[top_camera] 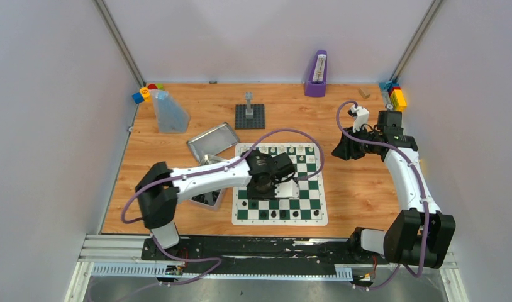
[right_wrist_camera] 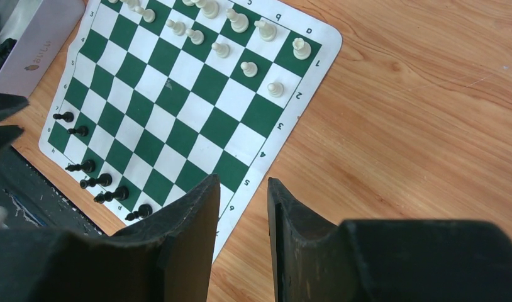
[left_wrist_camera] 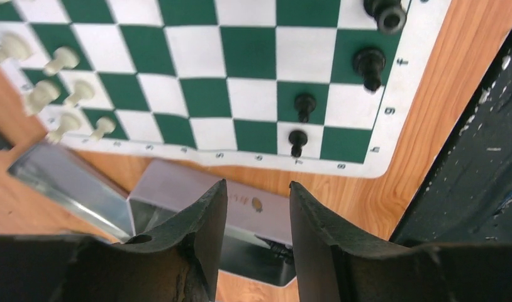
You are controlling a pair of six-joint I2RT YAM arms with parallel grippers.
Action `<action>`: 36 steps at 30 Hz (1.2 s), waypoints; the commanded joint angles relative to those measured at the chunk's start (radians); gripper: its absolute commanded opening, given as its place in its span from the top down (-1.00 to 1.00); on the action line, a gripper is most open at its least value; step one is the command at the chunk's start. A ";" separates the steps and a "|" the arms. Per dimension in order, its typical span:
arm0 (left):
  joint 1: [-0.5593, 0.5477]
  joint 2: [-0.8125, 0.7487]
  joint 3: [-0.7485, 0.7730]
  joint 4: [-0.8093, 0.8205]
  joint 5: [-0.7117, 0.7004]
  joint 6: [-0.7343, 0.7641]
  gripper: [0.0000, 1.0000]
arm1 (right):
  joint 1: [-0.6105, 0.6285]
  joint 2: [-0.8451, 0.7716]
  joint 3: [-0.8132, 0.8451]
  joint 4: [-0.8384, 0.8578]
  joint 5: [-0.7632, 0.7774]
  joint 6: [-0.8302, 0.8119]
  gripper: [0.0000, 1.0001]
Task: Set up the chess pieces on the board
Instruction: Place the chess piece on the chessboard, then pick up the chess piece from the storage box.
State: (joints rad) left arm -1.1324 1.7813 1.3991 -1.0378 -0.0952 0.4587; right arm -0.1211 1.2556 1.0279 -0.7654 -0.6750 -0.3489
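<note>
The green and white board (top_camera: 307,202) lies mid-table. Cream-white pieces (top_camera: 302,155) stand on its far rows and black pieces (top_camera: 283,214) on its near row. My left gripper (top_camera: 261,184) hangs over the board's left part. In the left wrist view it (left_wrist_camera: 256,195) is open and empty, beside the silver tin (left_wrist_camera: 197,189) that holds dark pieces (left_wrist_camera: 275,250), with black pieces (left_wrist_camera: 297,141) and white pieces (left_wrist_camera: 63,60) on the board (left_wrist_camera: 250,50). My right gripper (top_camera: 341,151) is open and empty (right_wrist_camera: 243,182) over bare wood right of the board (right_wrist_camera: 178,100).
The tin's lid (top_camera: 212,139) lies left of the board's far corner. A grey brick tower on a dark baseplate (top_camera: 249,114), a purple holder (top_camera: 316,75), a clear bag (top_camera: 168,112) and coloured blocks (top_camera: 397,95) stand at the back. The black rail (top_camera: 253,246) runs along the near edge.
</note>
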 commanded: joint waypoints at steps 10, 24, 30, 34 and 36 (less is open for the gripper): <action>0.233 -0.487 -0.260 0.107 -0.059 0.034 -0.19 | -0.005 0.017 0.005 0.021 -0.033 -0.010 0.30; 0.437 -0.758 -0.435 0.204 -0.118 -0.038 -1.00 | -0.004 0.025 0.003 0.024 -0.049 -0.012 0.30; 0.481 -0.647 -0.456 0.187 -0.046 -0.059 -1.00 | -0.005 0.025 0.000 0.024 -0.052 -0.012 0.30; 0.547 -0.582 -0.470 0.197 0.029 -0.043 -0.99 | -0.005 0.021 -0.006 0.023 -0.047 -0.016 0.30; 0.563 -0.554 -0.481 0.203 0.058 -0.028 -0.96 | -0.005 0.021 -0.008 0.023 -0.046 -0.019 0.30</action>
State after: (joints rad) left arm -0.5999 1.1942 0.9321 -0.8677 -0.1223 0.4316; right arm -0.1211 1.2881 1.0275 -0.7650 -0.6914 -0.3489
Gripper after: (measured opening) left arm 0.986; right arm 0.350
